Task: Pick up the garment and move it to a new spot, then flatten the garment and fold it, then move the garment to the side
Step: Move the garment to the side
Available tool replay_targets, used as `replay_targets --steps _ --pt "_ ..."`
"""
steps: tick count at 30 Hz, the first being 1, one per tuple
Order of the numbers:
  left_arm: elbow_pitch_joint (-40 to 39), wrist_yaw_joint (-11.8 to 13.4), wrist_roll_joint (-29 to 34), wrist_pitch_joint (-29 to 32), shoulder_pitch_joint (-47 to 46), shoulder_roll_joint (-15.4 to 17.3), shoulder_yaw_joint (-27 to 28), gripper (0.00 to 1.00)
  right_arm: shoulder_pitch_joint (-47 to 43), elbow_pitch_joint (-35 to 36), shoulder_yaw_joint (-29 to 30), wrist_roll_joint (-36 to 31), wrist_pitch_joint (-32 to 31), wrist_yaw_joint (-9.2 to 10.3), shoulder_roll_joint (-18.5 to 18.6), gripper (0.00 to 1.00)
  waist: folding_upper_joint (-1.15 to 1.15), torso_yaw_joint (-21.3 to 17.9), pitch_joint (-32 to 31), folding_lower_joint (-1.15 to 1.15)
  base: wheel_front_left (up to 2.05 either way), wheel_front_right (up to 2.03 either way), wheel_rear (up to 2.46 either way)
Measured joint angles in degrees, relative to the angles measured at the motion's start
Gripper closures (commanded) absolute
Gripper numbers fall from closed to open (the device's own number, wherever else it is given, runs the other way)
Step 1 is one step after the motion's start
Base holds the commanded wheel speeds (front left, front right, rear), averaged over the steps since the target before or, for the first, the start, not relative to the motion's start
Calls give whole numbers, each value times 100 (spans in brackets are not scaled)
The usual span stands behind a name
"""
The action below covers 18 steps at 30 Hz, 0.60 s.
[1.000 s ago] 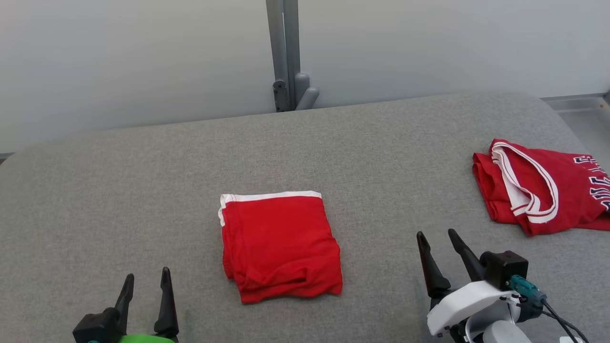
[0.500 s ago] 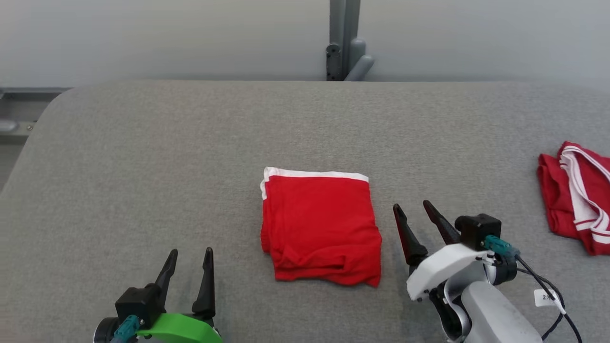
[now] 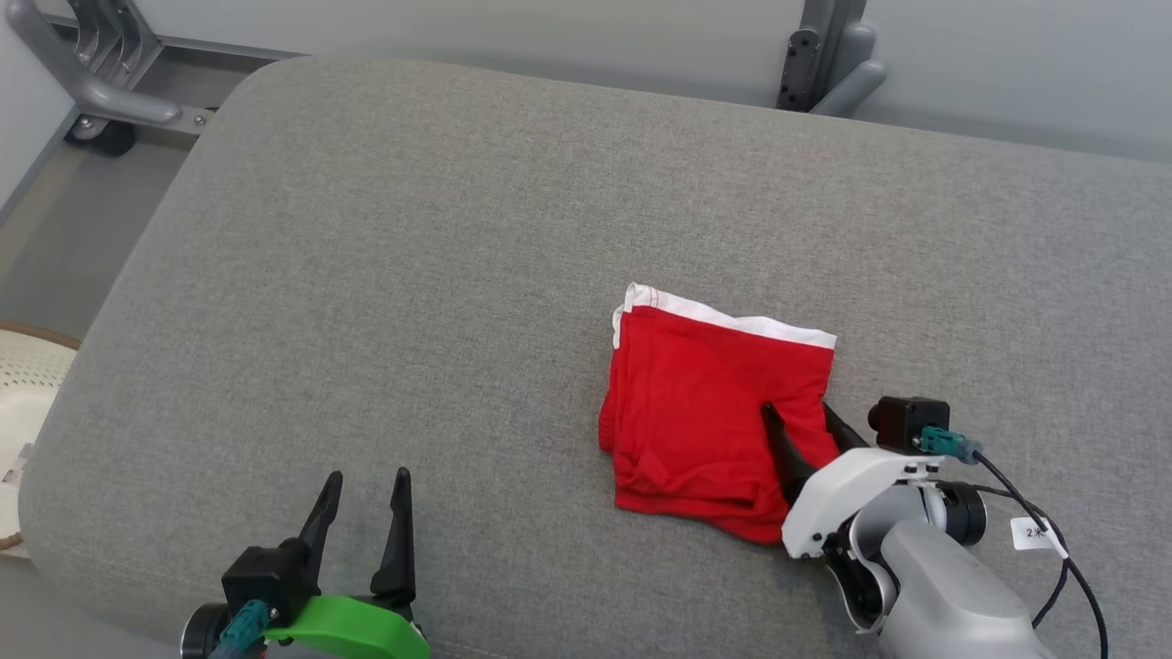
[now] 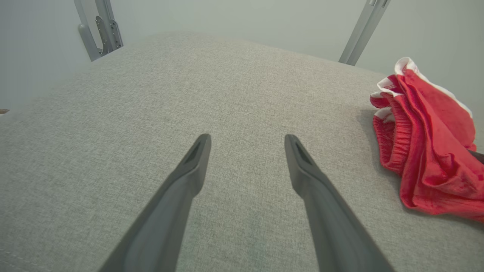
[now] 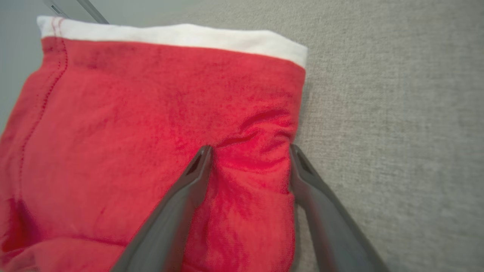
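My right gripper (image 3: 795, 409) stands open, fingers spread wide and pointing away from me. They straddle the right-hand edge of the garment (image 3: 705, 412). In the right wrist view the gripper (image 5: 249, 149) has one finger lying on top of the red cloth and the other just at its right border, against the fabric. A small puckered ridge of cloth rises between them, and nothing is clamped yet. So the garment lies directly under and to the left of these fingers, and this arm is plainly the nearer one. My left gripper (image 3: 367, 476) is also open. It hovers well apart to the left, nearer me, over the bare grey padded surface (image 3: 458, 229). From its wrist camera the garment (image 4: 427, 151) is only a red heap off to the right. The garment is a folded red rectangle, slightly longer from near to far and turned a little askew. Its white waistband (image 3: 732, 320) runs along the far edge, and the stacked, rumpled layers show at the near edge. I judge that closing here would pinch the right edge for the move to the side.
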<state>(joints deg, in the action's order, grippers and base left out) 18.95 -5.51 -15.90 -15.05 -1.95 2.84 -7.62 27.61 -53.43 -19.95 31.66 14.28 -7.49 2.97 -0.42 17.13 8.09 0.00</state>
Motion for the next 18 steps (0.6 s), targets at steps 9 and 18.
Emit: replay_targets --steps 9,18 --pt "-13 -3 0 1 -48 -2 -22 0 142 -67 -73 53 77 -7 -46 100 0 -261 21 0 0 0 0" --pt "4 -60 63 1 16 -2 -30 0 -299 415 177 -116 76 -4 -19 100 0 -1108 -190 0 0 0 0"
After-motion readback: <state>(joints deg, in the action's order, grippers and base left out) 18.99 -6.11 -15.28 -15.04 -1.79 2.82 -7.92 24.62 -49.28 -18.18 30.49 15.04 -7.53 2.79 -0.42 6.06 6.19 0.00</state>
